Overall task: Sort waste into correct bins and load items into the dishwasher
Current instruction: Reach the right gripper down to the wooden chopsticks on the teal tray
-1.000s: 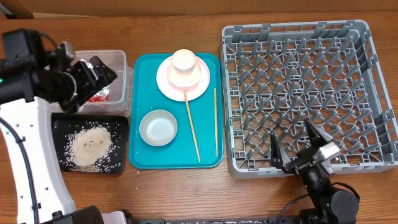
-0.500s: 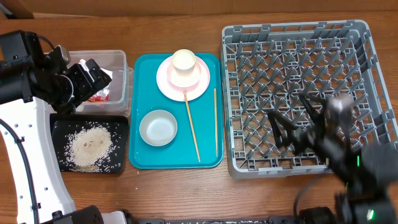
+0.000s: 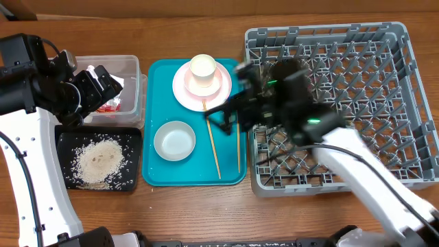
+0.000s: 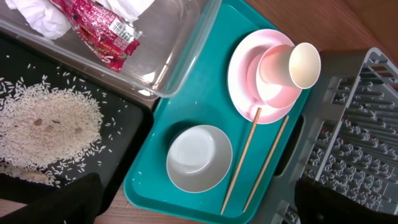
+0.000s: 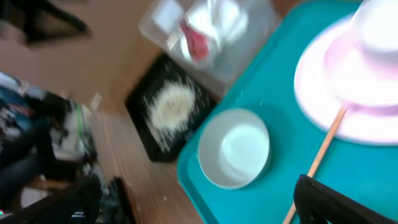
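On the teal tray [image 3: 158,75] stand a pale pink plate [image 3: 180,88] with a pink bowl [image 4: 272,92] and a cream cup [image 3: 203,66] on it, a grey-green bowl [image 3: 174,140], and two chopsticks [image 3: 212,140] [image 3: 238,134]. The clear tub [image 3: 130,67] holds the red wrapper [image 4: 102,31] and white napkin [image 4: 34,14]. Rice [image 3: 99,161] lies in the black tray [image 3: 134,137]. The grey dish rack [image 3: 329,103] holds nothing. My left gripper [image 3: 110,81] hangs open over the tub. My right gripper [image 3: 223,118] is open above the chopsticks, holding nothing.
The right arm reaches across the rack's left front part toward the teal tray. The left arm's white base stands at the table's left front. Bare wooden table runs along the front edge. The right wrist view is blurred.
My right arm has swung from the rack's front right corner leftward to above the teal tray's chopsticks. The left gripper has shifted slightly left over the tub. Both stay open.
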You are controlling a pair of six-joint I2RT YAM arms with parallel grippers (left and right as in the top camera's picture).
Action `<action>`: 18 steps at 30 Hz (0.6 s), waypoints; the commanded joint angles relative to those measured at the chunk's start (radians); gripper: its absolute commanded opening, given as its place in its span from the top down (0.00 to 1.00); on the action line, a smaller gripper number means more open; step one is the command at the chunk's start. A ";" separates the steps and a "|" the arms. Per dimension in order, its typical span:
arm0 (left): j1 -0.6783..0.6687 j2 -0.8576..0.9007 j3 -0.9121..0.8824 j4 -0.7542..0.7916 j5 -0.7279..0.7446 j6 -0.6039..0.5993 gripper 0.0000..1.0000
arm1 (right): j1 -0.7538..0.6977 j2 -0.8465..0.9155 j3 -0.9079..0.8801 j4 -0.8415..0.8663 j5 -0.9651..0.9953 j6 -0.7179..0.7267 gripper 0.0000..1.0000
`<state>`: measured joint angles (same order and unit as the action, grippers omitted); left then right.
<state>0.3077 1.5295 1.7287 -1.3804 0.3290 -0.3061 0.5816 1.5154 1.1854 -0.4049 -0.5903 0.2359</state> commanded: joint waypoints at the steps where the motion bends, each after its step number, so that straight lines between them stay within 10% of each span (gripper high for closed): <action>1: 0.000 -0.013 0.012 0.001 -0.004 0.022 0.00 | 0.098 0.075 0.020 0.005 0.232 0.004 0.00; 11: 0.000 -0.013 0.012 0.000 -0.003 0.022 0.00 | 0.168 0.135 0.019 0.037 0.377 0.004 0.00; 15: 0.000 -0.013 0.012 0.001 -0.003 0.022 0.00 | 0.168 0.135 0.017 0.034 0.461 0.006 0.38; 18: 0.000 -0.013 0.012 0.001 -0.004 0.022 0.00 | 0.168 0.135 0.012 0.033 0.541 0.070 0.42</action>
<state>0.3077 1.5295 1.7287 -1.3804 0.3286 -0.3061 0.7532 1.6543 1.1854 -0.3771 -0.1684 0.2489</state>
